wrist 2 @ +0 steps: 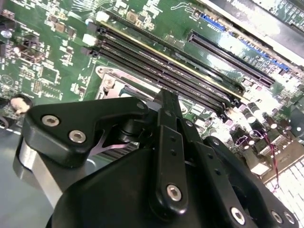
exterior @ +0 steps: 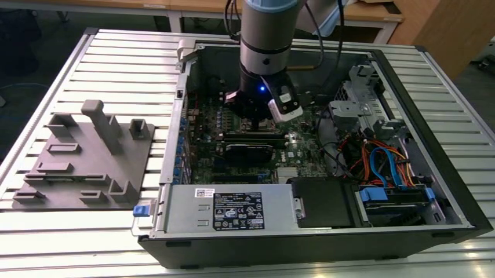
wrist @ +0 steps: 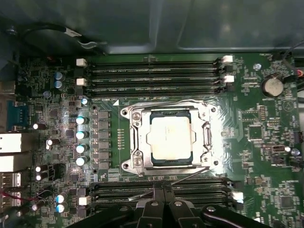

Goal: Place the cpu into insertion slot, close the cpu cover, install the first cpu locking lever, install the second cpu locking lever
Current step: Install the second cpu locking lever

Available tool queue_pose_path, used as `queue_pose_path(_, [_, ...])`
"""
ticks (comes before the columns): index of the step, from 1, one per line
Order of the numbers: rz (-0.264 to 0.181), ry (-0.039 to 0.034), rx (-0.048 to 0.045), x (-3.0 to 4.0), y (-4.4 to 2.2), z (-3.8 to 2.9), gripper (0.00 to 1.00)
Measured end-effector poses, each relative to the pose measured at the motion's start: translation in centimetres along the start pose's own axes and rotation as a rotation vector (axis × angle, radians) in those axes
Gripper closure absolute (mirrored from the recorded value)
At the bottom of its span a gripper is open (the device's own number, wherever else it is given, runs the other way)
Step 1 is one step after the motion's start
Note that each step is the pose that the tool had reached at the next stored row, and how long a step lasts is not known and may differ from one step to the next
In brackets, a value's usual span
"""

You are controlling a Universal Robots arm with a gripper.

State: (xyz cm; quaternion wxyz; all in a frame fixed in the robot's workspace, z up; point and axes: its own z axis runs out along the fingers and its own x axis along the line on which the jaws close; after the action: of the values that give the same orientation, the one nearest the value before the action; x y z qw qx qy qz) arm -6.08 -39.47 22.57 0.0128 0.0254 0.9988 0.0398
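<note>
In the exterior view, an open computer case lies on a slatted metal desk, and the arm reaches straight down into it, its gripper low over the green motherboard near the middle of the case. A grey fixture tray sits on the desk beside the case, toward the exterior view's left, and the power supply box with its black label fills the near edge of the case. In the second wrist view, the gripper takes up the foreground, its black fingers drawn together into one narrow tip just above the metal socket frame, with the long black memory slots just beyond; the jaws look closed with nothing between them, though the tip itself is partly hidden by the linkage. In the first wrist view, the cpu lies flat inside the insertion slot, its pale metal top showing through the square window of the cpu cover, which lies down flat around it. A thin wire locking lever runs along the side of the slot nearest the gripper, and memory slots flank the slot on its two opposite sides.
</note>
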Motion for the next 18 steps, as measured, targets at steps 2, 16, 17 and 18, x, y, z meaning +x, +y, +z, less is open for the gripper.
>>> queue_pose_path(2, [0.000,0.0009,-0.0005,0.35,-0.04,0.16,0.90])
queue_pose_path(16, [0.000,0.0067,-0.0199,0.94,-0.10,0.37,0.90])
queue_pose_path(17, [0.000,0.0096,-0.0296,0.94,-0.13,0.37,0.90])
queue_pose_path(18, [0.001,0.0132,-0.0394,0.94,-0.16,0.37,0.90])
